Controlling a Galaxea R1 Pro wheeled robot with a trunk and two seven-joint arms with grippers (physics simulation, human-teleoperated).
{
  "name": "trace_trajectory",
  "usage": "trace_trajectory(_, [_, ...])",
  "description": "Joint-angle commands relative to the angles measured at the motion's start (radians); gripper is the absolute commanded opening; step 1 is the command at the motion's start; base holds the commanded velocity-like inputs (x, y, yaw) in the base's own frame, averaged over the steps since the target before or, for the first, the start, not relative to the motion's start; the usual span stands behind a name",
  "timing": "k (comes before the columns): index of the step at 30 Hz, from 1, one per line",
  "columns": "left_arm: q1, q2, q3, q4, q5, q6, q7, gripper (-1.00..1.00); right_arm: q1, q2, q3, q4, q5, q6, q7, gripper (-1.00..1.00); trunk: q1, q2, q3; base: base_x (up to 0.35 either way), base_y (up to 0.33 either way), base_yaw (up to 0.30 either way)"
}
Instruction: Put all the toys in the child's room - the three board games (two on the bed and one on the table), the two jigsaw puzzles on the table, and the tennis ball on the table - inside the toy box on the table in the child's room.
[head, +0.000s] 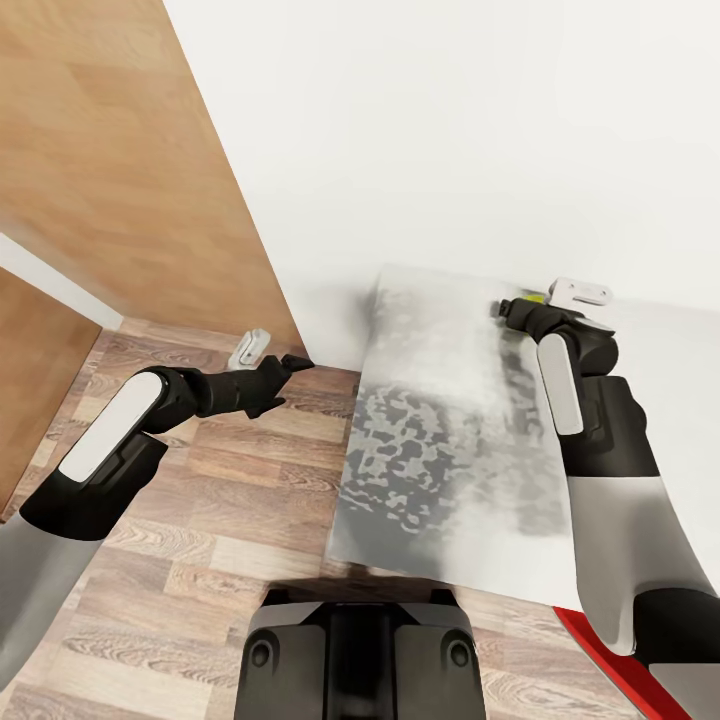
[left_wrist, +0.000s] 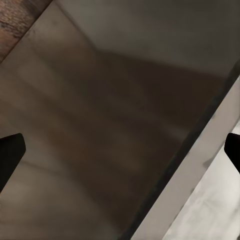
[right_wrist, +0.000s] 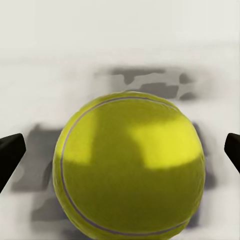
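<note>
Tennis ball (right_wrist: 129, 165) sits on the pale, mottled grey top of the table (head: 440, 440), directly ahead of the right gripper (head: 570, 295) and centred in the gap between its two dark fingertips (right_wrist: 11, 150), which stand spread wide at either side of the right wrist view without touching it. In the head view only a sliver of yellow-green shows just beyond the right wrist, near the far edge of the tabletop by the white wall (head: 450, 130). Being round, the ball has no long axis to line up with, so the coming move seems to depend only on the gripper going straight forward until the fingers flank the ball's widest part, then pressing together. The right arm is clearly the nearer one. The left gripper (head: 262, 352) hangs well apart, off the table's side above the wood floor (head: 200, 500) near a wooden panel (head: 130, 150); its fingers are spread too, with nothing between them
</note>
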Motion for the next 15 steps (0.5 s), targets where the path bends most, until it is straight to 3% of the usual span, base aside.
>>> trace_trajectory(1, [-0.001, 0.001, -0.001, -0.001, 0.006, 0.0, 0.006, 1.0, -0.001, -0.001, 0.002, 0.001, -0.01, 0.001, -0.009, 1.0, 0.001, -0.002, -0.001, 0.0, 0.0, 0.0])
trace_trajectory(15, [-0.001, 0.0, -0.001, -0.001, 0.006, 0.0, 0.006, 1.0, -0.001, -0.001, 0.002, 0.007, -0.009, -0.007, -0.009, 1.0, 0.001, -0.002, -0.001, 0.0, 0.0, 0.0])
